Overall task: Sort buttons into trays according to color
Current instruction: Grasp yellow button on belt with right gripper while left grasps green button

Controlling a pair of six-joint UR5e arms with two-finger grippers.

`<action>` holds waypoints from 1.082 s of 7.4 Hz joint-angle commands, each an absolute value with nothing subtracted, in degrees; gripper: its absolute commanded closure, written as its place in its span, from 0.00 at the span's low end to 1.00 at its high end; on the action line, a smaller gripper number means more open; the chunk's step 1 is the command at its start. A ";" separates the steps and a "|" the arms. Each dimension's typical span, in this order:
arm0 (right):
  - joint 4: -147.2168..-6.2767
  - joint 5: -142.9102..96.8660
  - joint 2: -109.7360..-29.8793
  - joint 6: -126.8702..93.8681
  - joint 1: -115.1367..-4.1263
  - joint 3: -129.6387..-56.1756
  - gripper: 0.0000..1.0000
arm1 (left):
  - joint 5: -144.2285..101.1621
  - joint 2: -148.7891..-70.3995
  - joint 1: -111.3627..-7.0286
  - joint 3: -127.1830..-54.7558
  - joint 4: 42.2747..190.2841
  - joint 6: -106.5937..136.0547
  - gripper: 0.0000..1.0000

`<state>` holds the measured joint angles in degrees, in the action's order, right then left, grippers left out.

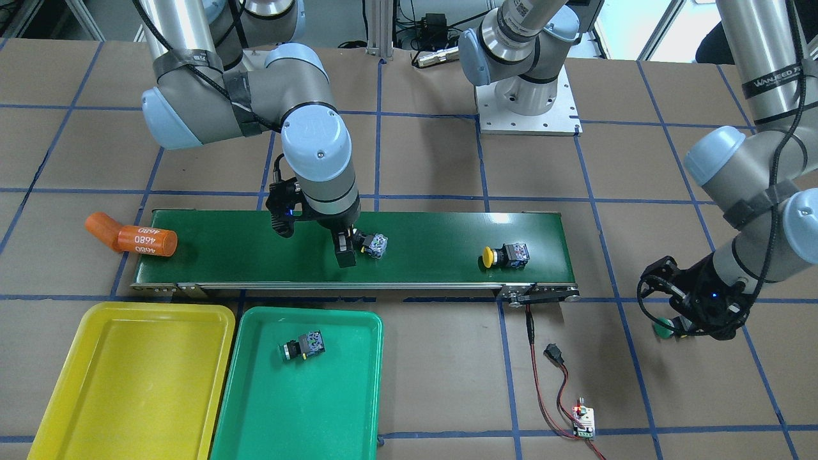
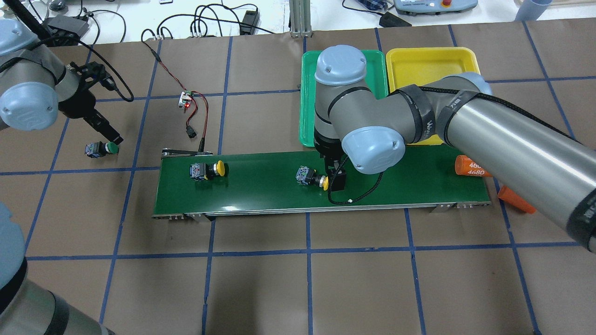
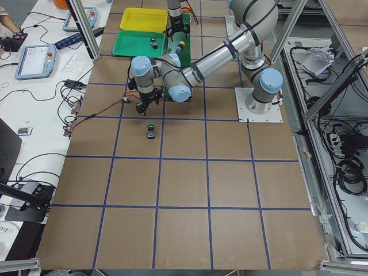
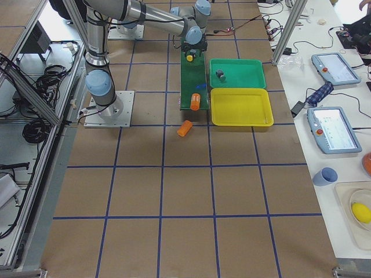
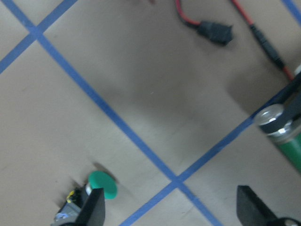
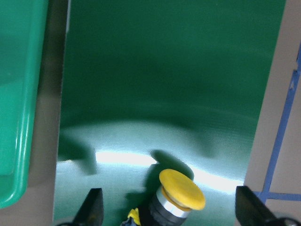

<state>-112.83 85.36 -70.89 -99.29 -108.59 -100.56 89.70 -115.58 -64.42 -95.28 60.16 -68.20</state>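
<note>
Hanging low over the long green belt [image 1: 447,233], the right gripper [image 6: 170,209] has its jaws wide open. A yellow button [image 6: 181,194] lies on the belt right between the two fingers [image 6: 94,207], and neither finger touches it (it is on its side, with a shiny ring under the cap). In the overhead view its yellow cap points to 3 o'clock. A second yellow button [image 2: 208,170] lies on the same belt, well apart, at 9 o'clock from the first one in that view.

The left gripper [image 5: 175,214] hangs over the brown table [image 2: 260,288], off the end of the belt. Its jaws are wide open too. A green button [image 2: 99,149] lies on the table just beside one finger, at about 6 o'clock from the gripper in the overhead view.

The other green button [image 1: 301,346] lies in the green tray [image 1: 287,415]. The yellow tray [image 1: 128,383] sits just beside the green one, at 9 o'clock from it in the front view. Both trays are near the belt's long side. An orange cylinder [image 1: 131,237] rests at one end of the belt.
</note>
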 commanded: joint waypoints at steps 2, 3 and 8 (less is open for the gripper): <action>-113.20 84.47 -70.49 -100.45 -109.16 -100.81 0.00 | 89.56 -121.19 -60.91 -95.44 55.90 -71.37 0.00; -113.20 82.98 -70.40 -100.46 -109.16 -100.81 0.00 | 89.91 -121.90 -60.91 -95.88 55.90 -70.58 0.00; -113.38 83.76 -69.25 -98.19 -108.90 -100.72 1.00 | 89.91 -123.31 -61.00 -95.98 51.59 -71.63 1.00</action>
